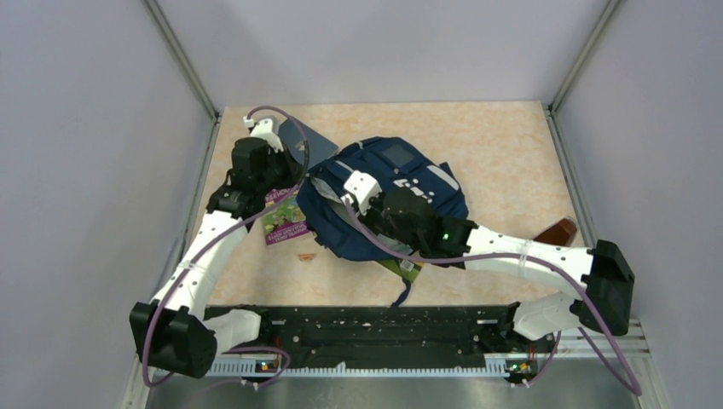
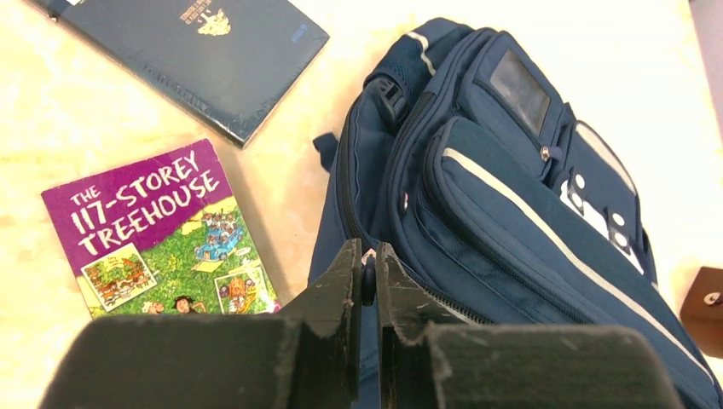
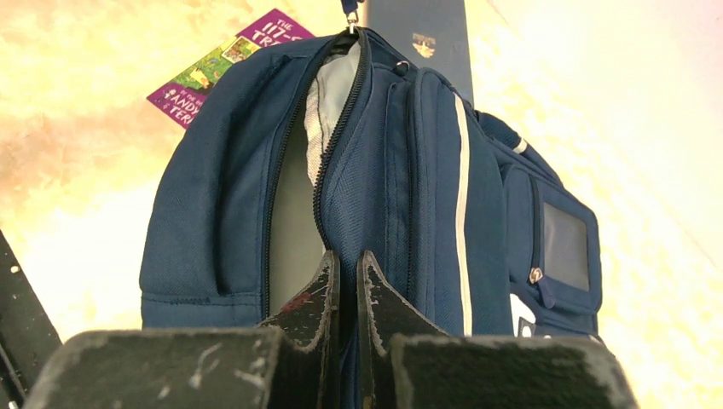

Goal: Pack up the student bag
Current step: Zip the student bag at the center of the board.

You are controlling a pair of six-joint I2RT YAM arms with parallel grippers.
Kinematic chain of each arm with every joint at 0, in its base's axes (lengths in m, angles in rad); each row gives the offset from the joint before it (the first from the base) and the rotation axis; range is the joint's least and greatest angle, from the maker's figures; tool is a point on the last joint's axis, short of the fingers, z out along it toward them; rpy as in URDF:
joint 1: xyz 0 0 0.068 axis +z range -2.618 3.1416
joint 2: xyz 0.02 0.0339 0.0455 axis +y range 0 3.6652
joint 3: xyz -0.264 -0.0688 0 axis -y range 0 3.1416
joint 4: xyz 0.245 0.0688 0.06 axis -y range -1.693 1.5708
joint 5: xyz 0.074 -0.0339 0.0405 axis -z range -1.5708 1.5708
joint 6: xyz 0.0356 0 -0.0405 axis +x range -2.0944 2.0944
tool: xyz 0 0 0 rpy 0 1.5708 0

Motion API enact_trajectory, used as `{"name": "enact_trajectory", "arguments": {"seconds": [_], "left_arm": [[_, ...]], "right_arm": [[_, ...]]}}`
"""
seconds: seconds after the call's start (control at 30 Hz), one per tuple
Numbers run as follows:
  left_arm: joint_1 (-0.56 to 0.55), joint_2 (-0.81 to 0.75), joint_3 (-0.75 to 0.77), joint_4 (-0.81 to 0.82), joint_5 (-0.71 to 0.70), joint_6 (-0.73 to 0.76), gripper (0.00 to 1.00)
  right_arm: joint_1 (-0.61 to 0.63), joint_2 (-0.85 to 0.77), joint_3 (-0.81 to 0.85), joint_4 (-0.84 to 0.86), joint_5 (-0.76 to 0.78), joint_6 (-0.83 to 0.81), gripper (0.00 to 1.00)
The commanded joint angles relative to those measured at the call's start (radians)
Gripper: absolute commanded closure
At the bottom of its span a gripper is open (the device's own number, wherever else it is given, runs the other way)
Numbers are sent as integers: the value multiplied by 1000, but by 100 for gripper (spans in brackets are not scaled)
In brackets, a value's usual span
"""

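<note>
While the student bag (image 1: 407, 175) lies mid-surface, long axis roughly left to right, its unzipped mouth faces the left arm. The left fingers (image 2: 344, 277) pinch the zip's pull tab. The right fingers (image 3: 322, 285) are pressed together at the opposite lip. The purple book (image 2: 158, 230) waits just left, nearest the left arm.

Left of the left gripper's fingers (image 2: 337, 294) the purple book (image 2: 153, 230) drops behind them, bottom edge lost! Dark blue book (image 2: 196, 51) beyond, cut off up top. Brown thing (image 2: 703, 307) far right, sliced (can't name it). Past the right gripper's fingers (image 3: 315, 298) the student bag (image 3: 426, 170) gapes, inside unreadable
</note>
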State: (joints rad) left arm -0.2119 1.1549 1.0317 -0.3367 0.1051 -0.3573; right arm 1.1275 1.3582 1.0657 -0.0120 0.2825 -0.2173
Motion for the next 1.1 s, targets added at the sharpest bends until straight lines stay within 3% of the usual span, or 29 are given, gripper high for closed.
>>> {"name": "enact_trajectory", "arguments": {"seconds": [0.0, 0.43, 1.07], "left_arm": [[12, 14, 2, 169, -34, -89, 100], [37, 167, 19, 285, -21, -126, 100], [88, 432, 128, 454, 192, -94, 100]], "right_arm": [[8, -90, 47, 153, -41, -49, 100], [8, -120, 121, 162, -16, -168, 100], [8, -128, 117, 250, -87, -230, 100]]}}
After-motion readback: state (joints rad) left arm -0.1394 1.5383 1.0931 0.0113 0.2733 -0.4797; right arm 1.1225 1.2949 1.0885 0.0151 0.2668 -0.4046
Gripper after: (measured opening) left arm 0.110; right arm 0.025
